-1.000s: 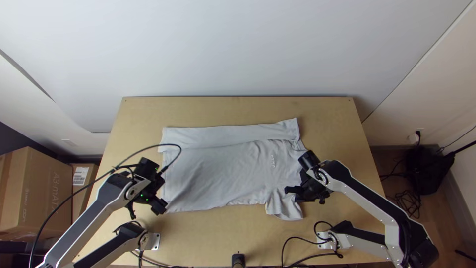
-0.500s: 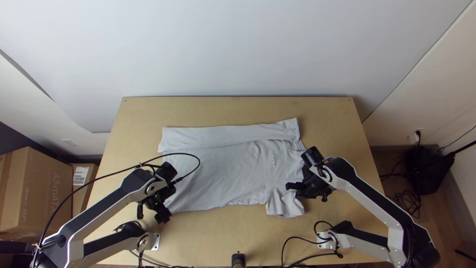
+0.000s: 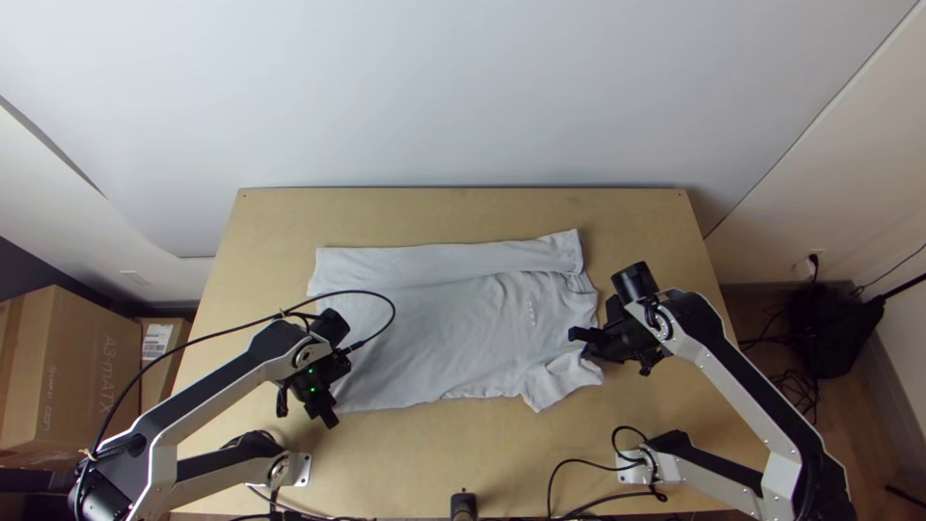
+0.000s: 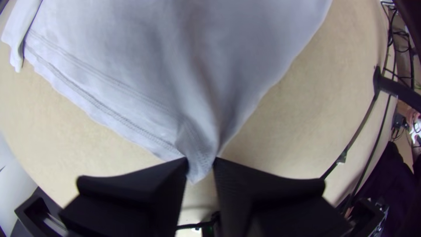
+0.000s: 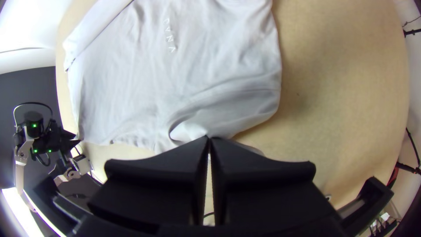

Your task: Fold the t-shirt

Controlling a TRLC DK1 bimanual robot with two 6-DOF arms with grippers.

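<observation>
While left fingers (image 3: 326,411) pinch the t-shirt (image 3: 434,338), cardboard boxes (image 3: 72,362) stand nearby.

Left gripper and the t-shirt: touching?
Touching. Left wrist view: the left gripper pinches a corner of the t-shirt between its fingers.

- Short row of pale letters (image 3: 531,313) on the t-shirt (image 3: 434,333), near the right fingers (image 3: 585,335), on their inner side.
- Large printed characters (image 3: 108,371) on a cardboard box (image 3: 63,357), well apart from the left fingers (image 3: 325,410), on their outer side; smaller print too small to tell.
- White barcode label (image 3: 157,342) on a smaller box (image 3: 158,374), between those two.
</observation>
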